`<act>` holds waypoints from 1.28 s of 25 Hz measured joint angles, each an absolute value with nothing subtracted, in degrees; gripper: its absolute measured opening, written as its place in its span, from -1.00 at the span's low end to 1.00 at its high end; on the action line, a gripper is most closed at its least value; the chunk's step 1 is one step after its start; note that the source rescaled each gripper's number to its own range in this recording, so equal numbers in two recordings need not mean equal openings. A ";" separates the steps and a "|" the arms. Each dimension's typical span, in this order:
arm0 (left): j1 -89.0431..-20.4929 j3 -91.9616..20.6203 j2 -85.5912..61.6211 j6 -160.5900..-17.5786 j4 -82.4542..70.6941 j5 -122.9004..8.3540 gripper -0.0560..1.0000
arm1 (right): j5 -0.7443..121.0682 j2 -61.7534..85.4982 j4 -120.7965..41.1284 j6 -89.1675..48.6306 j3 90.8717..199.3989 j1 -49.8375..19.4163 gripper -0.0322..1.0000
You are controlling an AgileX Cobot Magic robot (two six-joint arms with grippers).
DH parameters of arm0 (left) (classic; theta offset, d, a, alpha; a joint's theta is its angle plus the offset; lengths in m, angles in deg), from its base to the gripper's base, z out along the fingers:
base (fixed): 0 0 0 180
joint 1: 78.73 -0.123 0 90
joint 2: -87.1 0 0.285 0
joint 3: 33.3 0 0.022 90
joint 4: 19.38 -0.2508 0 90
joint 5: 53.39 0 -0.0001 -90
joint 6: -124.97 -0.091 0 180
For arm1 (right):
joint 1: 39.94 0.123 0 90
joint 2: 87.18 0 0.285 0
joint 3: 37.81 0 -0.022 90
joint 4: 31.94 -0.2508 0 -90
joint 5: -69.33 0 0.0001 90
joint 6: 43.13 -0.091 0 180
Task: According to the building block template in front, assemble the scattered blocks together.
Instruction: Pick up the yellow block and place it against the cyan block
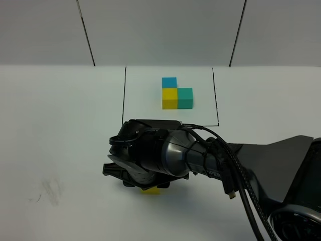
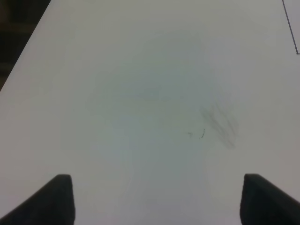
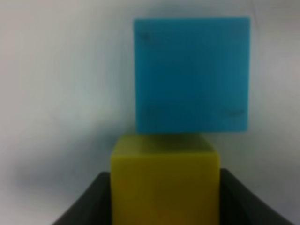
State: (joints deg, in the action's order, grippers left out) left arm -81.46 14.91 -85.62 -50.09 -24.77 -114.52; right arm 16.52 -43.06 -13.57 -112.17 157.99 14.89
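Observation:
The building block template (image 1: 176,94), a blue, yellow and teal L, sits at the back inside a thin black frame. My right arm reaches across the middle. My right gripper (image 1: 145,182) is low over the table, with a sliver of the yellow cube (image 1: 151,190) showing under it. In the right wrist view the gripper (image 3: 165,190) is shut on the yellow cube (image 3: 164,180), with the sky-blue cube (image 3: 191,75) just beyond it and almost touching. The teal scattered cube is hidden. My left gripper (image 2: 157,199) is open and empty over bare table.
The white table (image 1: 60,130) carries a faint grey smudge (image 1: 49,191) at the front left, also seen in the left wrist view (image 2: 220,123). The right arm's dark body and cables (image 1: 241,175) cover the front right.

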 joint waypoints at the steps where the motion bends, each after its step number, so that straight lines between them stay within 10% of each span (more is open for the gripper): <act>1: -81.46 14.91 -85.62 -50.09 -24.77 -114.52 0.21 | 16.14 -43.28 -13.68 -112.17 158.42 14.89 -0.52; 32: -81.46 14.91 -85.62 -50.09 -24.77 -114.52 0.21 | 14.07 -43.58 -14.84 -112.71 159.28 13.45 -0.52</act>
